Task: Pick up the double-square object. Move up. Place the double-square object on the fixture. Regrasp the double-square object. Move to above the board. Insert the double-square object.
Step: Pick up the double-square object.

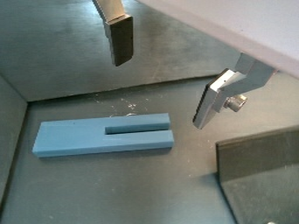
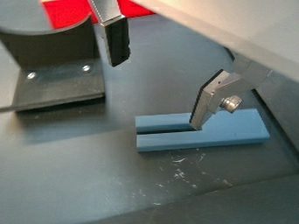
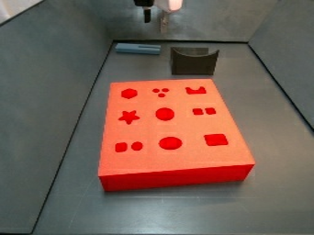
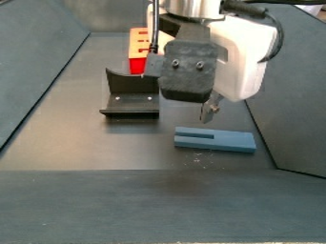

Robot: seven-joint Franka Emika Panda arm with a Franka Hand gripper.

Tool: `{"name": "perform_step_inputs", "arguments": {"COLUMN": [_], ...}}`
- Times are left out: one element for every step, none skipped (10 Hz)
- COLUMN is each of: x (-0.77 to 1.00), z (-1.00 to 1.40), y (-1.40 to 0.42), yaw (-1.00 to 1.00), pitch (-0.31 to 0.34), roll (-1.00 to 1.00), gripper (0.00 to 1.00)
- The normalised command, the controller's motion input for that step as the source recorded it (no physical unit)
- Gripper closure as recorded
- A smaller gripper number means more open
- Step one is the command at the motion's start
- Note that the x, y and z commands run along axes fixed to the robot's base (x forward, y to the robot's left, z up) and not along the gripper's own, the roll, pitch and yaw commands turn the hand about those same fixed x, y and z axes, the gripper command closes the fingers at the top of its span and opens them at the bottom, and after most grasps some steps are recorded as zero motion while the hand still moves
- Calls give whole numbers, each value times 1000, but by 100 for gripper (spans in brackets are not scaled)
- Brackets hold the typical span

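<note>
The double-square object (image 1: 103,137) is a slate-blue bar with a slot along part of its length. It lies flat on the dark floor and shows in both wrist views (image 2: 201,133) and both side views (image 3: 139,48) (image 4: 215,141). My gripper (image 1: 165,72) hangs open and empty above it, with nothing between the fingers (image 2: 114,39). In a side view the gripper (image 3: 157,7) is at the far end, above the bar. The dark fixture (image 3: 193,60) stands beside the bar (image 4: 129,93) (image 2: 52,70). The red board (image 3: 170,130) lies on the near floor.
Grey walls (image 3: 55,83) slope up around the floor on both sides. A wall edge (image 1: 12,149) runs close to one end of the bar. A dark plate (image 1: 263,171) lies near the other end in a wrist view.
</note>
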Motion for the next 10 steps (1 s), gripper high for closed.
{"name": "perform_step_inputs", "arguments": {"x": [-211,-114,-86,-20,0,0,-34,-51,-37,0], "z": [-57,-17,-174,-429,-394,-403,-331,-309,-214,-100], "y": [271,349,263,-23,-43,-40,-77,-86,-83,-60], "yaw": [-191,-114,-289,-849,-983,-989,-929,-897,-846,-774], "pitch": [-233,-153,-61,-19,-43,-57,-161,-199,-234,-236], "roll": [-500,-500,-481,-200,-89,-87,-150,-180,-241,-316], "gripper": [0,0,0,0,0,0,0,0,0,0]}}
